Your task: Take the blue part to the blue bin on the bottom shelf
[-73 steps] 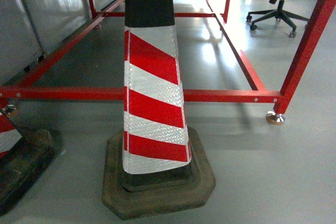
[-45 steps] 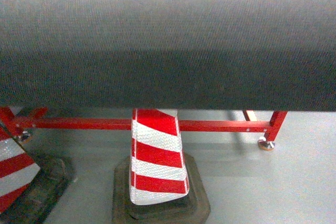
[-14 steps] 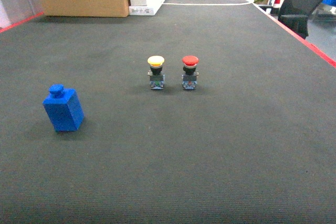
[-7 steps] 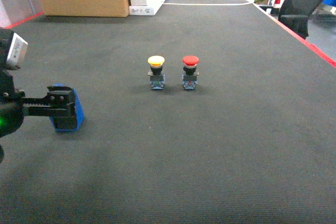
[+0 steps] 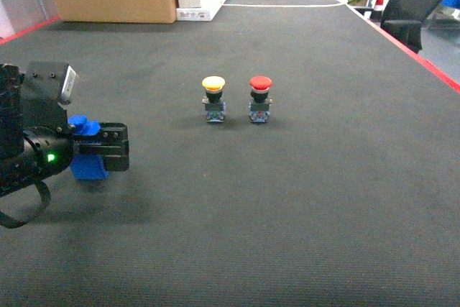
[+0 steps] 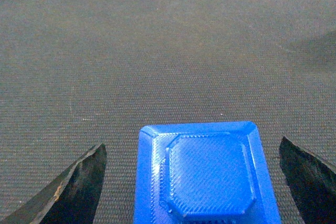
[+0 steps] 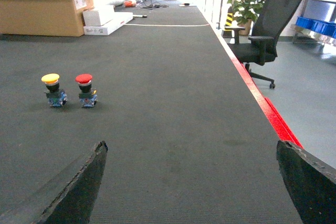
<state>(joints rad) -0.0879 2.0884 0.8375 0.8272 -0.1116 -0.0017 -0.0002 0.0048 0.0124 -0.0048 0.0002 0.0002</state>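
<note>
Dark matting (image 5: 302, 199) covers the table. Nearest, the left gripper (image 6: 191, 187) is spread either side of the blue part (image 6: 205, 182), not touching it. Beyond, right of the part, stand yellow (image 5: 213, 98) and red (image 5: 259, 98) pushbuttons.

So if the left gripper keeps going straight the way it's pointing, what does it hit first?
The blue part. It sits between the open jaws of the left gripper, so further travel meets it, or the black mat under it. How close they are is unclear.

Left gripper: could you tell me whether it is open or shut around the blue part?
Open: in the left wrist view both fingers stand clear of the blue part.
</note>
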